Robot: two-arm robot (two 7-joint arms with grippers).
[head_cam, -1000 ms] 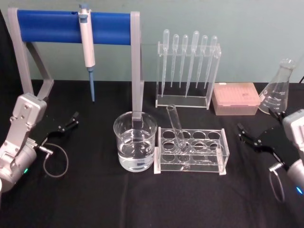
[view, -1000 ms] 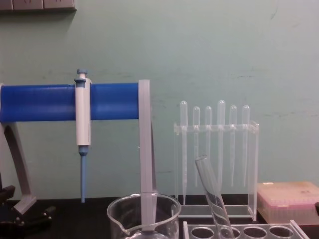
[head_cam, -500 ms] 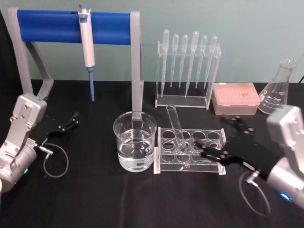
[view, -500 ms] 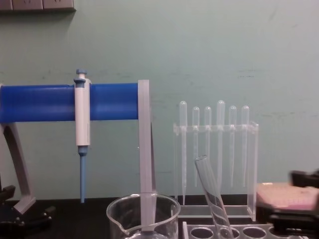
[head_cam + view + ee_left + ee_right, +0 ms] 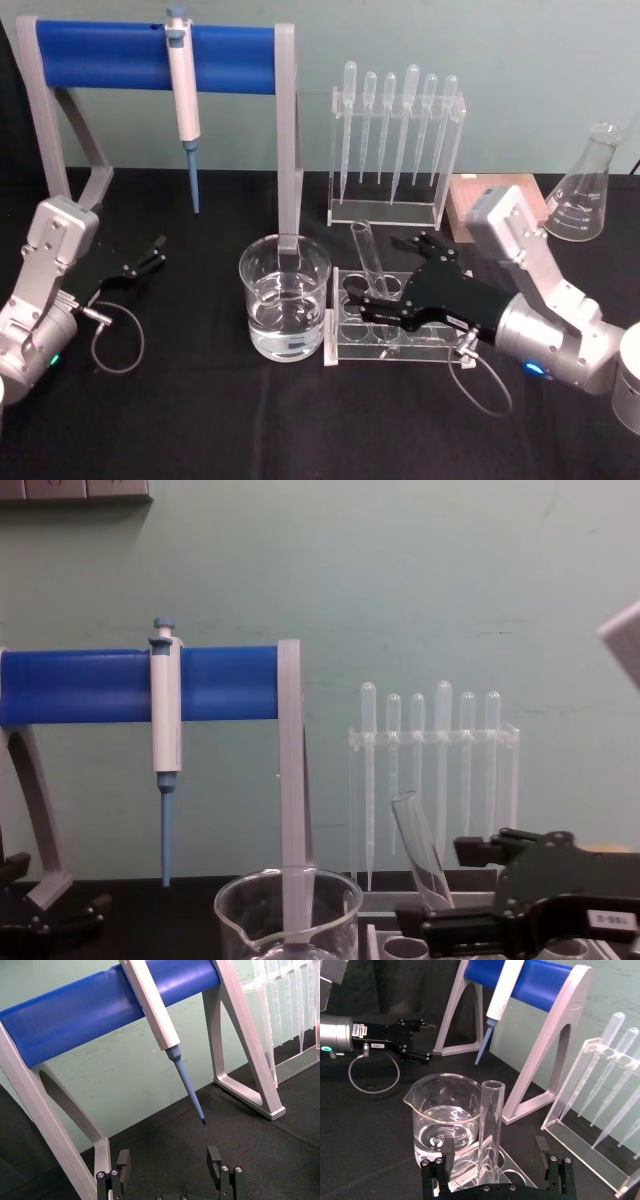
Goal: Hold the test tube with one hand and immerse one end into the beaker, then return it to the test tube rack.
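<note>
Black cloth covers the tabletop (image 5: 200, 420), and everything here is placed from the wide clear glass beaker (image 5: 247, 290), which stands near the middle and holds clear liquid in its lower part. Behind the beaker rises the grey-legged stand with a thick blue crossbar (image 5: 100, 55), one leg directly behind the beaker's rim. The right arm reaches in from the beaker's right, and its black right end effector (image 5: 493, 1146) hangs over the rack beside the beaker. Its fingers are spread wide, one on each side of the tube without touching it. The black left end effector (image 5: 145, 258) rests low, well to the beaker's left, also with its fingers apart and nothing between them. Behind and to the right of the beaker stands a clear acrylic holder (image 5: 455, 160) carrying six thin bulb-topped plastic pipettes (image 5: 411, 110). Farther right is a clear glass conical flask (image 5: 585, 190). Just beside the beaker on its right sits the clear acrylic test tube rack with round holes (image 5: 335, 340). The white-and-blue pipettor (image 5: 183, 100) hangs from the crossbar, behind and to the left of the beaker. The long clear glass test tube (image 5: 368, 255) stands in a hole at the rack's beaker end, its open rim tilted towards the beaker.
</note>
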